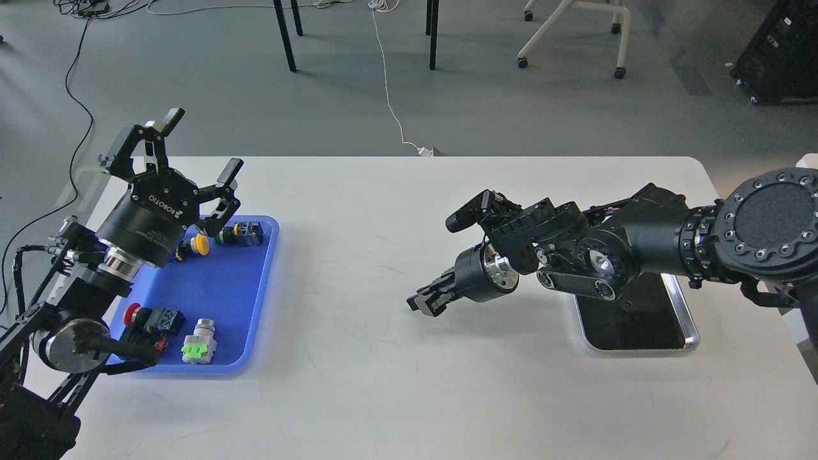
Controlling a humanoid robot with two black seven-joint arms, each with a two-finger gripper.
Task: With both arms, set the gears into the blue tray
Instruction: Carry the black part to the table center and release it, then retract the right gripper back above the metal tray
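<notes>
2 gears unseen; right claw [423, 301] side-on, fingers nearly closed.

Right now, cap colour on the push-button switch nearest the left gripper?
Yellow: the round-capped push-button switch in the blue plastic tray, clearest in the head view.

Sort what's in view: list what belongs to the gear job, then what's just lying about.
Job: blue tray; left gripper, jaws open; right gripper. No gear clearly visible.

Lying about: push-button switches in the blue tray; steel tray; table.
</notes>
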